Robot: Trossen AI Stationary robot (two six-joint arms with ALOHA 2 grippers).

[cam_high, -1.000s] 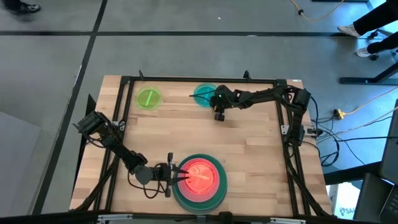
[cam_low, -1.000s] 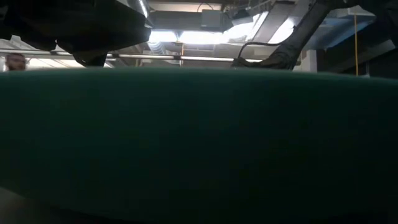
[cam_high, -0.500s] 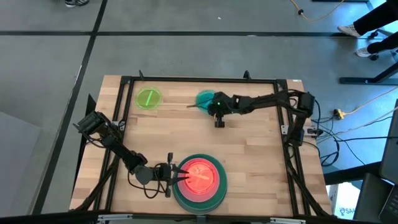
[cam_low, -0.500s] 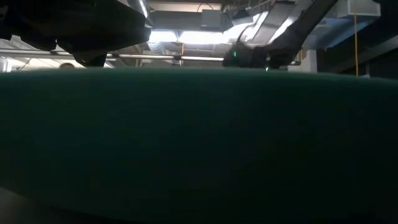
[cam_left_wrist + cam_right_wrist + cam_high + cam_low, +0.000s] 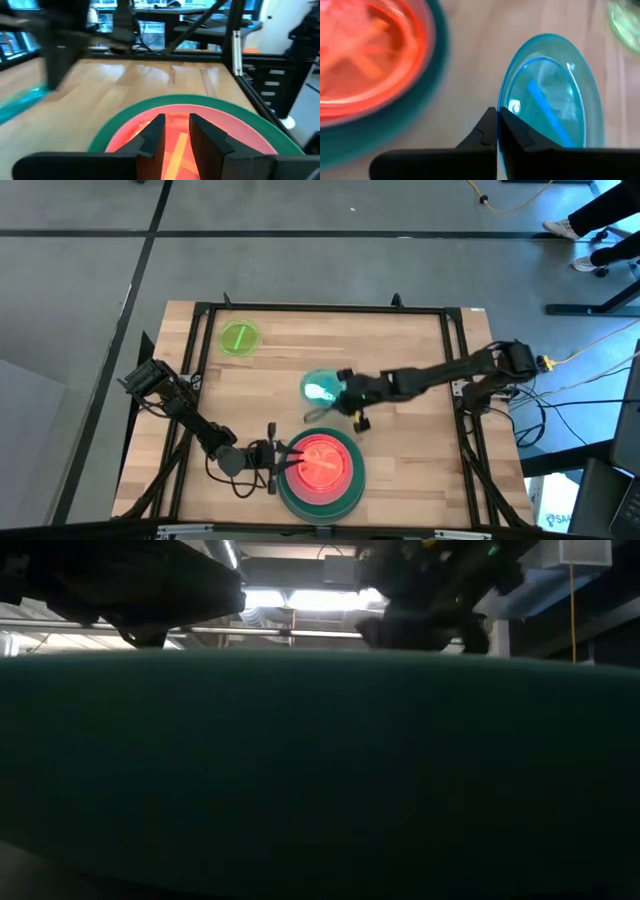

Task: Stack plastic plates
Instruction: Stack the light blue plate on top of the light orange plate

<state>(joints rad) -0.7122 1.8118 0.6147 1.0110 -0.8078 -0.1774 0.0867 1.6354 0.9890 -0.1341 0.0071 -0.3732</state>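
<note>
Near the table's front edge lies a stack [image 5: 320, 470]: a dark green plate [image 5: 120, 125] carrying a pink plate [image 5: 235, 125], with an orange translucent one [image 5: 176, 142] on top. My left gripper [image 5: 293, 463] hovers over the stack's left rim, open, its fingers [image 5: 200, 137] above the orange plate. Above mid-table my right gripper [image 5: 338, 392] is shut on a teal translucent plate [image 5: 319, 388]. A lime green plate [image 5: 239, 338] lies flat at the far left. In the low view, the dark green plate's wall [image 5: 320, 770] blocks nearly everything. My right gripper pinches the teal plate's rim [image 5: 503, 111] between its two fingers [image 5: 487, 131], on the edge that faces the table's right. The fingers come in slanting steeply down from the right. The plate is lifted clear of the table and juts out beyond the fingertips toward the left.
A black frame [image 5: 320, 308] runs around the wooden table top [image 5: 400, 350]. Bare wood lies between the lime green plate and the stack. Cables and the right arm's base [image 5: 480, 380] stand at the right edge.
My right gripper has travelled from the table's far edge toward the near edge and the stack. The teal plate, which lay flat on the table at the far side, has come with it and now hangs clear above mid-table.
</note>
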